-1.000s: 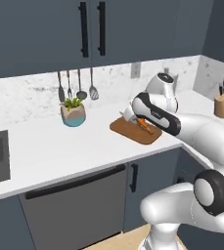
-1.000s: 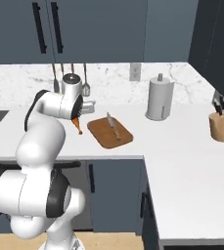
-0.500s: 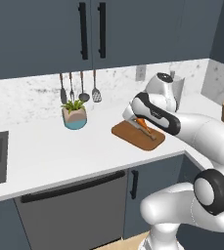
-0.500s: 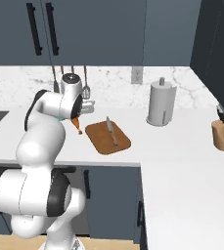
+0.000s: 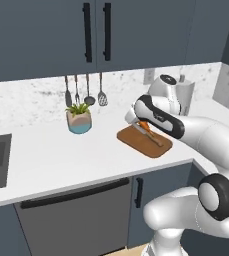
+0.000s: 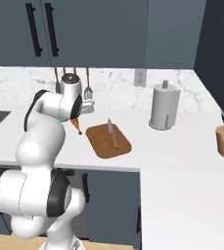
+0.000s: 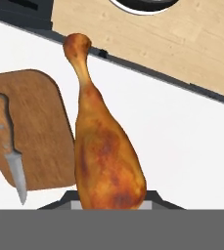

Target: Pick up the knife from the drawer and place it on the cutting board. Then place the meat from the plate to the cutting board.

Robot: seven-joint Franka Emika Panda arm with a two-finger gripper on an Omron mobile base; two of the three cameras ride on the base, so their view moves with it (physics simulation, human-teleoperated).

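Hand (image 6: 77, 123) is gripping the meat (image 7: 103, 146), a browned drumstick, its fingers closed tight on the thick end; the thin bone end is pointing away from the hand. In the right base view the meat (image 6: 77, 125) is hanging below the hand, clear of the white worktop (image 6: 182, 161). Cutting board (image 7: 33, 132) is lying just beside the hand, with the meat hanging near its edge, over the worktop rather than over the wood. Knife (image 7: 8, 144) is resting flat on the board's far part, away from the meat. Beyond the board from the hand, a paper towel roll (image 6: 164, 106) is standing.
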